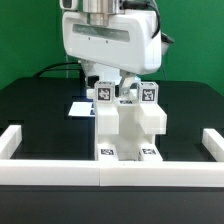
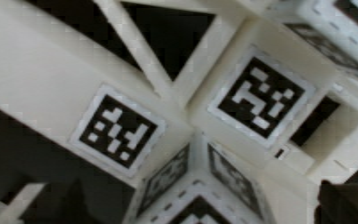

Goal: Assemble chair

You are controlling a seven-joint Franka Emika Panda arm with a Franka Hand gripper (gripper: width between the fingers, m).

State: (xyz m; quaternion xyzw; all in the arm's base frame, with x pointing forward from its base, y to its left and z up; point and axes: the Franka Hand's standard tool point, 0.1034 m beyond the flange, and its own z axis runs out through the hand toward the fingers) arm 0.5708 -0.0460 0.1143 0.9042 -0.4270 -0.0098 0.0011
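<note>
The chair (image 1: 125, 125) is a blocky white assembly standing at the table's front middle, just behind the front rail. It has tags near its top (image 1: 103, 92) and at its base (image 1: 107, 152). My gripper (image 1: 118, 88) hangs straight down onto its top, with its fingers on either side of the left upper tagged part. In the wrist view the chair's white parts (image 2: 194, 120) fill the frame very close, with tags on several faces (image 2: 119, 130). My fingers are lost in dark blur at the frame's corners, but they are open and grip no part.
White border rails run along the front (image 1: 110, 175), with ends at the exterior view's left (image 1: 12, 140) and right (image 1: 212, 145). The marker board (image 1: 80, 108) lies on the black table behind the chair. A green wall is at the back.
</note>
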